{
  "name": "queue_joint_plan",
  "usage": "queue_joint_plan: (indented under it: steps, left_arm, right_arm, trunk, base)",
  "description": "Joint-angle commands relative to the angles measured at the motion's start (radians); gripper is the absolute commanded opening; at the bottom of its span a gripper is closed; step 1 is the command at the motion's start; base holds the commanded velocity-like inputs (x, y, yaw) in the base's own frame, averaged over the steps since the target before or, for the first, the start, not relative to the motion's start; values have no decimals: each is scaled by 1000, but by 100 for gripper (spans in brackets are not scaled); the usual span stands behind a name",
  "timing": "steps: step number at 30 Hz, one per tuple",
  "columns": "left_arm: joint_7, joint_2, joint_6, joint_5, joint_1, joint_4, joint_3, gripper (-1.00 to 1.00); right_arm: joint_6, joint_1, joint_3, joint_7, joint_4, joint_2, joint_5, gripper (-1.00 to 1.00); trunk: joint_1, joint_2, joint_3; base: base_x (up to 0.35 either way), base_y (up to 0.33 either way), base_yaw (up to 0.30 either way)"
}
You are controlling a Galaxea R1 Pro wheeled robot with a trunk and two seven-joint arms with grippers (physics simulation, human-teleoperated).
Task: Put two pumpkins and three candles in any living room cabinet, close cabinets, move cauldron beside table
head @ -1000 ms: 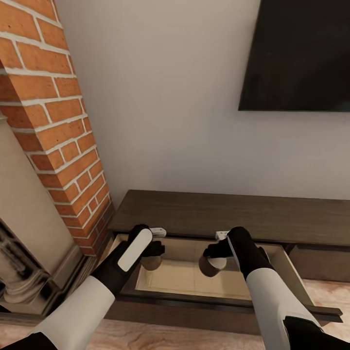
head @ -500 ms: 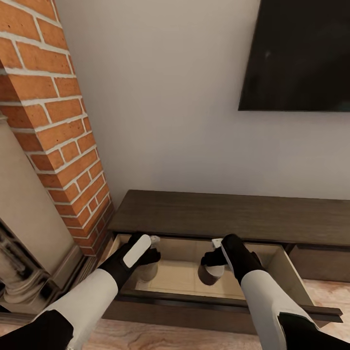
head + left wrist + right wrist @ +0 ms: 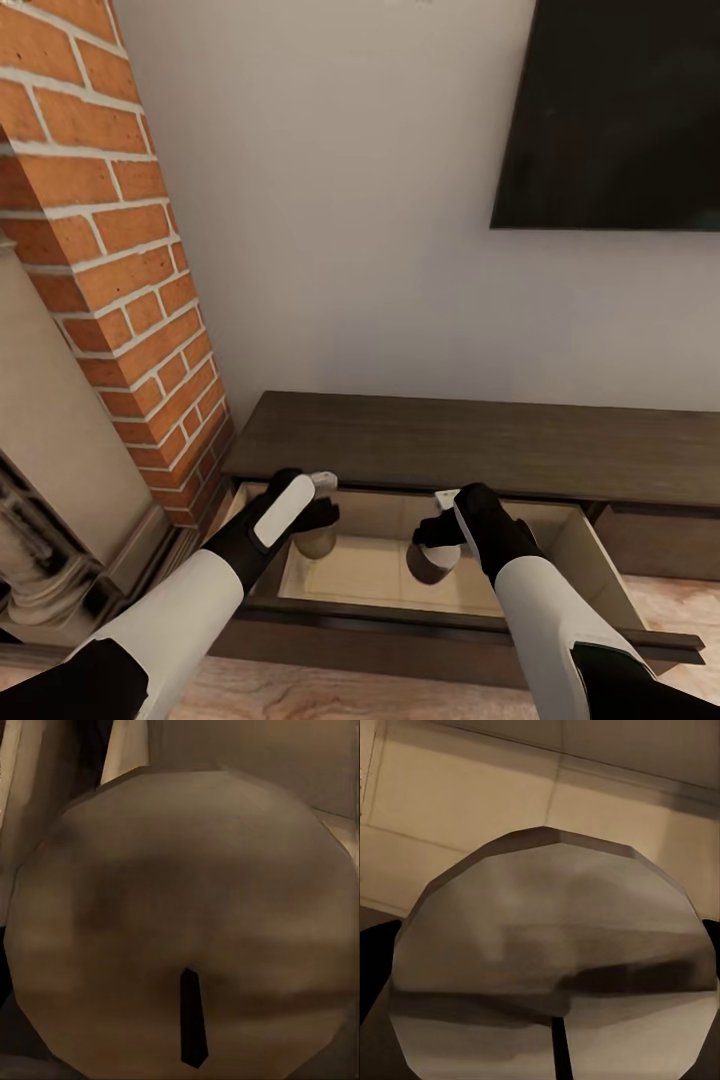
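The low dark-brown cabinet (image 3: 480,440) stands against the wall with its left drawer (image 3: 365,572) pulled out, showing a tan interior. My left gripper (image 3: 318,518) is shut on a pale grey-cream candle (image 3: 314,543), holding it over the drawer's left part. My right gripper (image 3: 438,533) is shut on a second candle (image 3: 431,563), low inside the drawer's middle. Close up, the left wrist view has the first candle's top (image 3: 180,907) with its dark wick. The right wrist view has the second candle (image 3: 555,960) between dark fingertips (image 3: 375,960), above the drawer floor (image 3: 472,802).
A brick fireplace column (image 3: 110,250) rises close on the left, with its stone surround (image 3: 60,500) below. A black TV (image 3: 620,110) hangs on the wall above the cabinet. The drawer's dark front panel (image 3: 450,630) lies between me and the drawer interior. A closed drawer front (image 3: 660,540) sits to the right.
My right gripper sank with its candle into the drawer, then held still. My left gripper dipped with its candle and has risen back a little towards the cabinet.
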Motion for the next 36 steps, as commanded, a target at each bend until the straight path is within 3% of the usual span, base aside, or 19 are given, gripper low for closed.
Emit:
queue_joint_plan:
  steps: [1, 5, 17, 23, 36]
  left_arm:
    - [0, 0, 3, -2, 0, -3, 0, -100]
    - [-1, 0, -2, -1, 0, -13, 1, -100]
    - [-4, -5, 4, 2, 0, -27, 0, -100]
    - [-7, -13, 4, 4, 0, -31, 1, -100]
    - [-7, -15, 8, 6, 0, -19, 0, -100]
  right_arm:
    - [0, 0, 0, 1, 0, 0, 0, -100]
    - [-1, 0, 0, 1, -2, -1, 0, -100]
    - [-1, 0, 0, 2, -12, -3, 0, -100]
    - [-1, 0, 0, 3, -15, -2, -28, -100]
    - [10, -10, 0, 0, -15, -1, -35, -100]
  trunk:
    - [-4, 7, 3]
    - [-4, 7, 3]
    - [42, -77, -34]
    - [42, -77, -35]
    - [42, -77, -53]
  base:
    - [0, 0, 0]
    - [0, 0, 0]
    - [0, 0, 0]
    - [0, 0, 3]
    - [135, 0, 86]
